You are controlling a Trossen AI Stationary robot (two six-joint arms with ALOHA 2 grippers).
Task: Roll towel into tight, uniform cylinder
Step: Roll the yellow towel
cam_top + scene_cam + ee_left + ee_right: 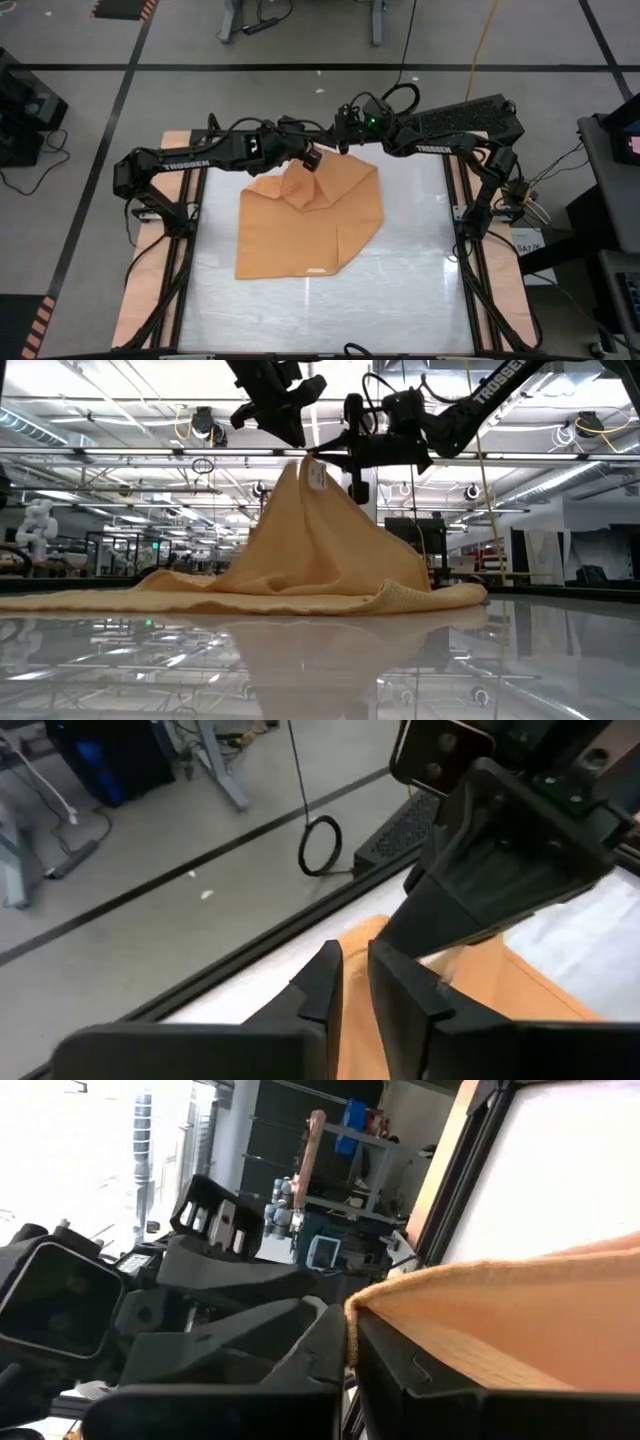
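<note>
Right hand pinches soft woven towel (300, 225), peaked tent-like.

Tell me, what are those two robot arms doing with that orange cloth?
Both arms meet at the far edge of the table. The right gripper is pinching the towel by its edge and holding it up in a peak, while the rest lies flat. The left gripper is beside it. No rolling has begun yet.
</note>
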